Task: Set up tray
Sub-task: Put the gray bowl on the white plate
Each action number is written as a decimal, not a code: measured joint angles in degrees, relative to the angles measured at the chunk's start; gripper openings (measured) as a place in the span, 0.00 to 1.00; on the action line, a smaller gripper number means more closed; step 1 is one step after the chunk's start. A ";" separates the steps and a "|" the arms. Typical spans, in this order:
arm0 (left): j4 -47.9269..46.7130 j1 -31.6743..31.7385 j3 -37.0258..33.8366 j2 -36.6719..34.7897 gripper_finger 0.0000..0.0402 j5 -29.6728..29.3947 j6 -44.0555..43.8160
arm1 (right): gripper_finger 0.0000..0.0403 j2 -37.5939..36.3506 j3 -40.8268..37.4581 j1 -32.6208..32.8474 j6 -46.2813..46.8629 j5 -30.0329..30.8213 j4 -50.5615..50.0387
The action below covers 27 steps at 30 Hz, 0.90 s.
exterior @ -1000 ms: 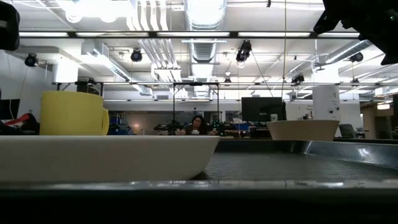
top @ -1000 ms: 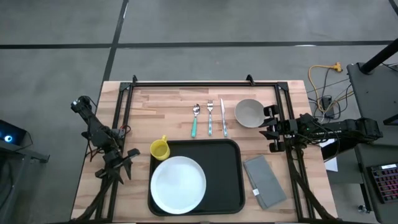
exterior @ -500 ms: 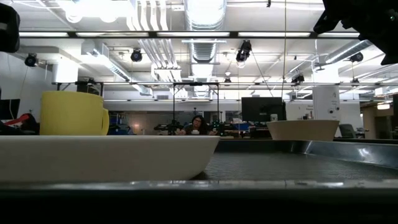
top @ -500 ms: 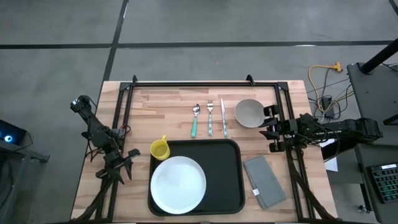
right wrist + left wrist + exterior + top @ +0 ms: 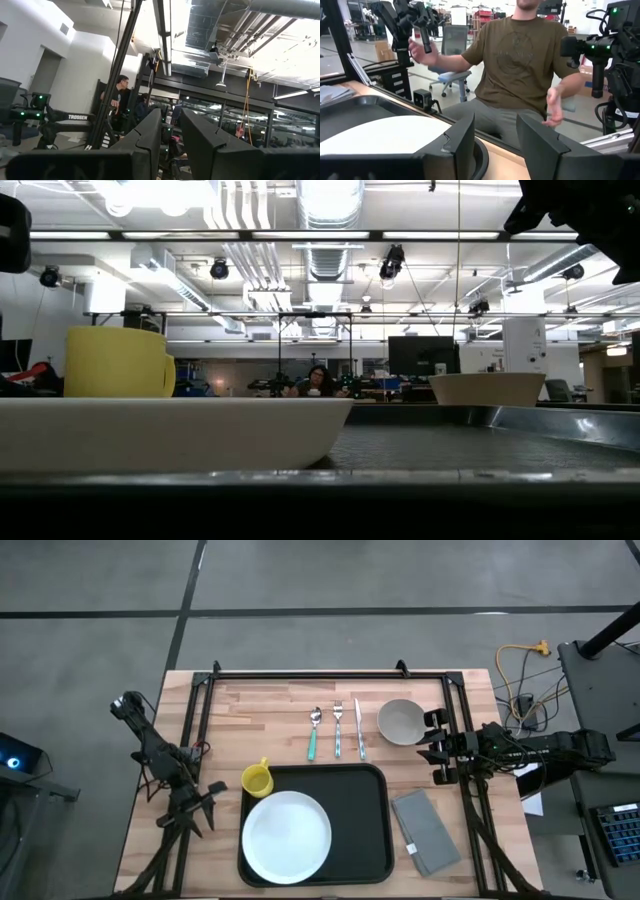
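The black tray [image 5: 360, 810] lies at the table's near middle, with a white plate [image 5: 287, 835] resting on its left half. A yellow cup [image 5: 257, 780] stands in the tray's far left corner. A teal-handled spoon [image 5: 313, 735], a fork [image 5: 337, 730], a knife [image 5: 359, 728] and a pale bowl [image 5: 401, 721] lie beyond the tray. A grey napkin [image 5: 425, 830] lies to its right. My left gripper [image 5: 200, 806] hovers open left of the tray. My right gripper [image 5: 437, 746] is raised right of the bowl, slightly open with nothing in it.
A black frame [image 5: 320, 673] runs along the table's far edge and down both sides. A person [image 5: 520, 60] sits beyond the table's near edge, hands raised. Bare wood shows between the cutlery and the far rail.
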 joint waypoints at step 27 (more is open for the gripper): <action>3.46 0.00 -0.09 -0.61 0.33 0.63 5.78 | 0.17 0.00 0.02 0.00 12.18 0.50 0.35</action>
